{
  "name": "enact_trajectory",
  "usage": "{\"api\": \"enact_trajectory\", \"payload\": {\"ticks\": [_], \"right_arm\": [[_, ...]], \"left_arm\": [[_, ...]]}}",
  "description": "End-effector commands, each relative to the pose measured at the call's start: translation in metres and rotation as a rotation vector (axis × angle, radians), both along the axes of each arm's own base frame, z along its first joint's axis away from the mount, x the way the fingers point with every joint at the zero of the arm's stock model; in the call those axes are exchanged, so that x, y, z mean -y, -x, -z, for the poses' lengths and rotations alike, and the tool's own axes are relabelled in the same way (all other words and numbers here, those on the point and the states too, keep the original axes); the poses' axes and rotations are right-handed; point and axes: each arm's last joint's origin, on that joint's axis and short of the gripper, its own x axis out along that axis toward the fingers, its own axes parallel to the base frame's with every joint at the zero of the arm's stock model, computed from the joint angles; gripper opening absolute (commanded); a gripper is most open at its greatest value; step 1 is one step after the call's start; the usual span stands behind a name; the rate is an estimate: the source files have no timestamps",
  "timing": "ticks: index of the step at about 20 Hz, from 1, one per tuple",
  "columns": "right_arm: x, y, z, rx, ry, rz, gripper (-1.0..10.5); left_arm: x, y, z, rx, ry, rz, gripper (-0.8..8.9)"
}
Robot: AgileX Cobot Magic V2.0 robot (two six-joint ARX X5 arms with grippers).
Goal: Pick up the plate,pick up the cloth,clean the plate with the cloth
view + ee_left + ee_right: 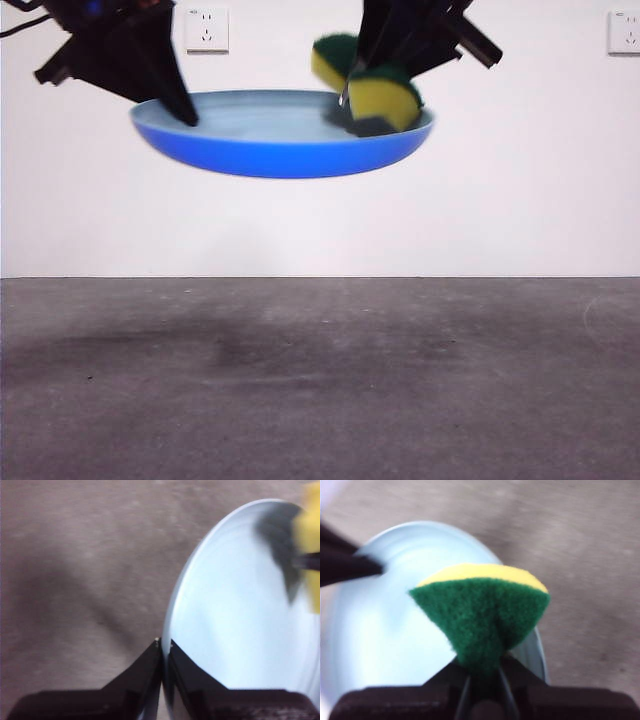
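Note:
The light-blue plate [270,135] hangs level high above the table, held by its left rim in my left gripper [180,108], which is shut on it. The left wrist view shows the two jaws pinching the plate's [235,630] edge, with my left gripper [164,647] closed tight. My right gripper [365,85] comes from above on the right side, shut on the cloth [380,98], a yellow sponge with a green top, squeezed and pressed onto the plate's right part. In the right wrist view the cloth [482,615] fans out from my right gripper [482,680] over the plate [390,630].
The grey table [320,380] lies far below the plate. A white wall with two sockets [207,28] stands behind.

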Motion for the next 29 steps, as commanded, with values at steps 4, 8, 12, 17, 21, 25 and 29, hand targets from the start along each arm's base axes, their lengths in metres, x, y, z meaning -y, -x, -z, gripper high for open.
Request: {"api": "enact_trajectory", "payload": {"ticks": [4,8,12,17,21,25,29], "right_arm": [[-0.029,-0.004,0.015,0.015,-0.021,-0.021,-0.2],[-0.045,0.007,0.02,-0.042,-0.047,-0.078,-0.2],[-0.047,0.023,0.029,-0.126,0.055,-0.138,-0.2],[-0.032,0.035,0.041,-0.207,0.314,-0.09,-0.2],[-0.019,0.03,0.039,0.007,0.597,0.174,-0.2],[-0.02,0.021,0.034,0.131,0.603,0.286,-0.2],[-0.029,0.011,0.026,0.196,0.434,0.294,-0.2]], "left_arm": [[0.02,0.007,0.0,-0.003,0.051,0.063,-0.09],[0.024,0.005,-0.004,0.032,0.09,0.068,-0.09],[0.02,-0.002,-0.009,0.064,0.14,0.027,-0.09],[0.013,-0.008,-0.013,0.087,0.181,-0.021,-0.09],[0.009,-0.006,-0.008,0.034,0.15,-0.025,-0.09],[0.009,-0.002,-0.004,-0.011,0.14,0.03,-0.09],[0.011,0.001,-0.004,-0.048,0.192,0.106,-0.09]]}}
